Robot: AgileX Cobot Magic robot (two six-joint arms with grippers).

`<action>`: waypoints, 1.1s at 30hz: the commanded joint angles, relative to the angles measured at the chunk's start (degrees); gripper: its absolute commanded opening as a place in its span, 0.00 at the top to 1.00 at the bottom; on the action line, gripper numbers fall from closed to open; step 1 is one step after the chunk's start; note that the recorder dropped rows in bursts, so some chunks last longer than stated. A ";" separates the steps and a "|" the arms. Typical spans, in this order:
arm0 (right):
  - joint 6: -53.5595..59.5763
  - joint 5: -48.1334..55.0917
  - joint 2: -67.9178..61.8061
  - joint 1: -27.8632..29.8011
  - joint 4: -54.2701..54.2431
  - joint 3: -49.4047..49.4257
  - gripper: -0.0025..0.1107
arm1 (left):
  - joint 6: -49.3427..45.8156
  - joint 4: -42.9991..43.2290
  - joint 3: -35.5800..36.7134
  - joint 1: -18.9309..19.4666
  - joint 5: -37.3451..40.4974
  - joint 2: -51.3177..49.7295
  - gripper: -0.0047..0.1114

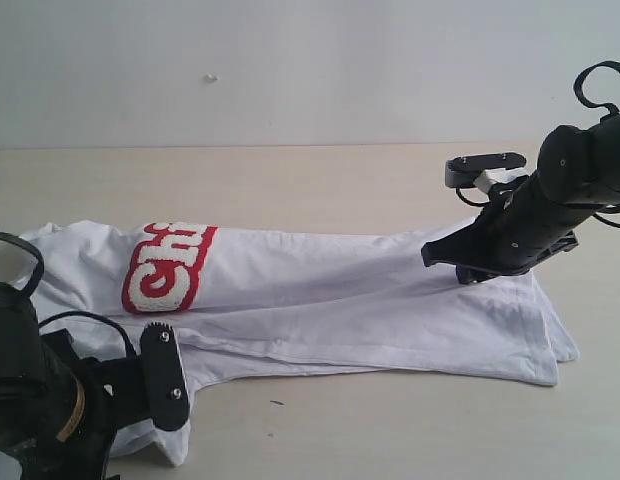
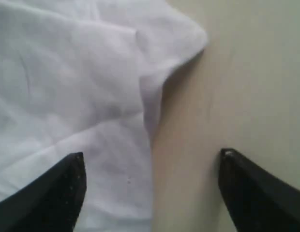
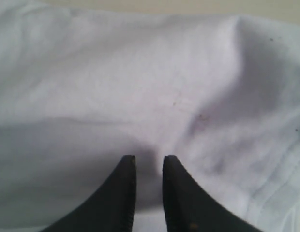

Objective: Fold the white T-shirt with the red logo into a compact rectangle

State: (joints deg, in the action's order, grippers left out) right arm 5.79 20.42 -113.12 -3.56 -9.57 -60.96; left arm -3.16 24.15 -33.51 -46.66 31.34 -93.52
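The white T-shirt (image 1: 340,300) lies on the table (image 1: 390,430). Its long way runs from side to side across the outside view, and the red logo (image 1: 168,267) is near the left end. The right claw (image 3: 149,162) is at the right end of the shirt, by its back edge. Its two fingers are almost together with a small empty gap between them, and the cloth rises up to it a little. The left claw (image 2: 152,157) is at the front left corner, wide open and holding nothing. One finger (image 2: 48,193) hangs over the shirt and the other over bare table, so the shirt's edge runs right between them. I think the left claw only has to go down and close to take that corner, as it is the nearer arm for that end. The outside view shows the whole shirt and both arms, but not the gap between the right claw's fingers. The right wrist view shows the gap up close. The left wrist view shows the shirt's edge lined up between the open fingers.
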 commanded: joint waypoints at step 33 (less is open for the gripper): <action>0.53 0.02 0.42 0.25 0.12 0.02 0.79 | -9.24 21.05 -9.90 2.70 -4.41 9.38 0.96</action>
State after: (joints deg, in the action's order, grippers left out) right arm 5.79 20.41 -113.12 -3.56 -9.67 -60.96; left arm -12.21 40.20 -41.65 -44.53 33.03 -84.65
